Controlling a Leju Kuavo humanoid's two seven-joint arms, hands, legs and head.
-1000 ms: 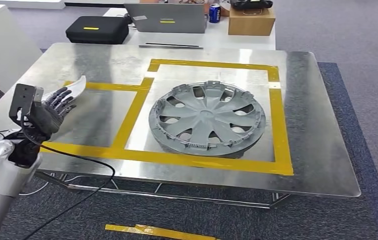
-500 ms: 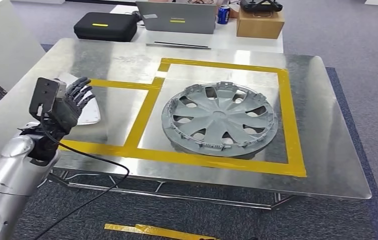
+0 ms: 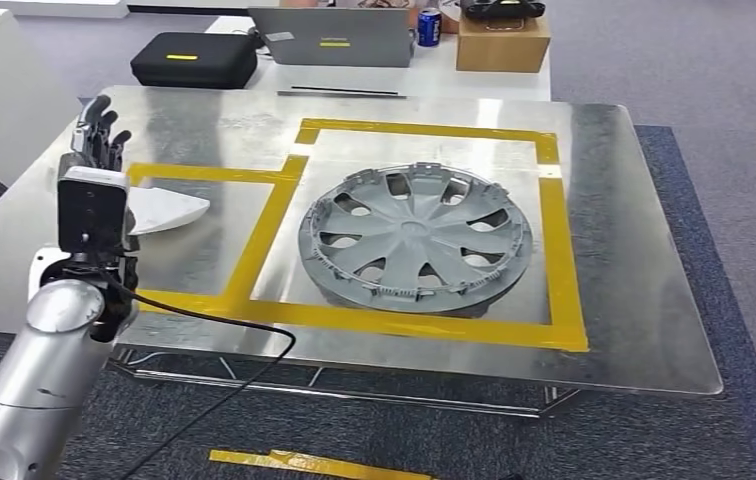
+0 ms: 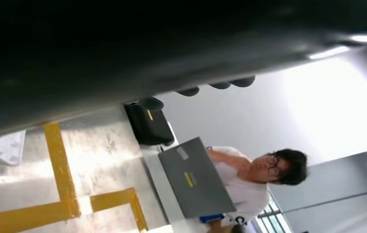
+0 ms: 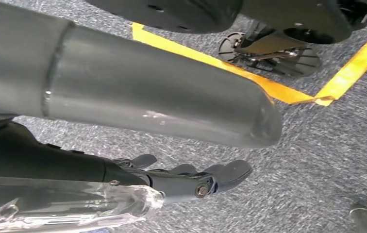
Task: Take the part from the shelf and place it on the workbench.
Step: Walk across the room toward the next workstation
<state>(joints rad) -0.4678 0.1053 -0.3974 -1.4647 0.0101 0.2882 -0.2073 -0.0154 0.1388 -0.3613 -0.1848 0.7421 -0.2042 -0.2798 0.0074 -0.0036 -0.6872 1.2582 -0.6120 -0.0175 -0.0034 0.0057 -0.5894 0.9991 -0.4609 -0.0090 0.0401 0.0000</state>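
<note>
A: Where is the part (image 3: 166, 210) now?

B: It lies flat on the table (image 3: 634, 300), at the left, inside the yellow tape (image 3: 264, 225) outline of the smaller square. It is a pale, curved, blade-like piece, with its pointed end toward the hubcap (image 3: 414, 236).

A: And the left hand (image 3: 97, 135)?

B: Raised above the table's far-left part, past the part and clear of it. Its fingers (image 3: 101, 117) point away from the robot, spread loosely, with nothing in them. In the left wrist view the fingertips (image 4: 230, 84) stick out in a row, bare, above the table and the tape.

A: Is the wrist camera (image 3: 92, 210) in the way?

B: It covers the part's left end in the head view, so I cannot tell how that end sits.

A: The right hand (image 5: 186, 180)?

B: It hangs down over grey carpet (image 5: 327, 145). The fingers are slightly curled and apart, holding nothing. A strip of yellow tape runs across the floor near it.

A: What else is on the table?

B: The grey hubcap lies inside the larger taped square, well apart from the part, to its right.

A: Beyond the table?

B: A white desk (image 3: 494, 78) carries a grey laptop (image 3: 332, 37), a blue can (image 3: 429, 26) and a cardboard box (image 3: 503, 40). A black case (image 3: 194, 59) sits to the laptop's left. The left wrist view shows a person (image 4: 249, 177) seated behind the laptop.
</note>
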